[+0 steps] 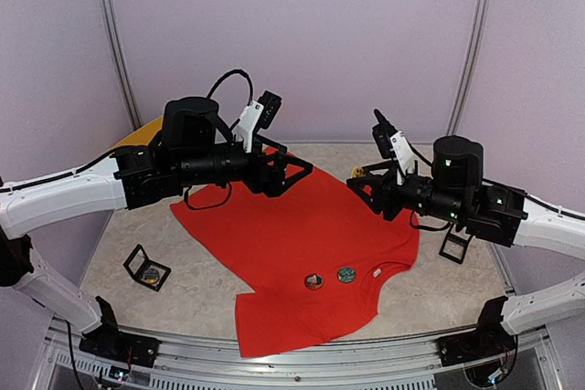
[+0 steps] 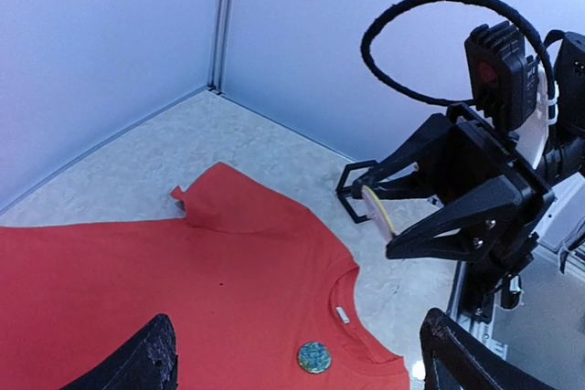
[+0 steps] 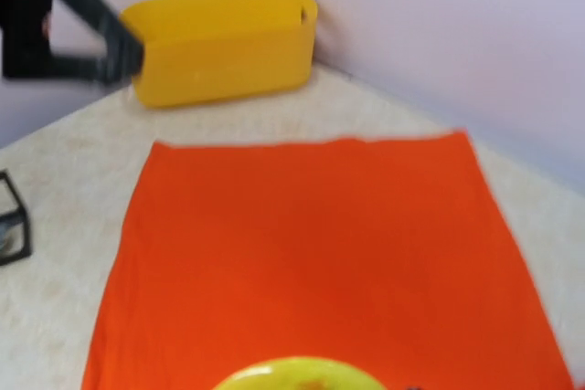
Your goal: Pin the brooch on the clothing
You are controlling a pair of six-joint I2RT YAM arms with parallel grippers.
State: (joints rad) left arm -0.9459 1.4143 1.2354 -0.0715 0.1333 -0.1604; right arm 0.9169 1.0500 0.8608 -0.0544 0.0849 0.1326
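Lying flat on the tabletop (image 1: 206, 294), red T-shirt (image 1: 283, 235) with green brooch (image 1: 345, 274) and brown brooch (image 1: 313, 281) beside its collar; right hand (image 2: 382, 218) pinching a yellow brooch (image 3: 297, 374); left hand (image 1: 292, 178) spread wide.

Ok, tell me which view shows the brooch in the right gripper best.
Left wrist: the yellow brooch shows sharply from the side, clamped in the right gripper. Right wrist catches only a blurred yellow arc at its bottom edge. Top external shows only a small yellow speck by the fingers.
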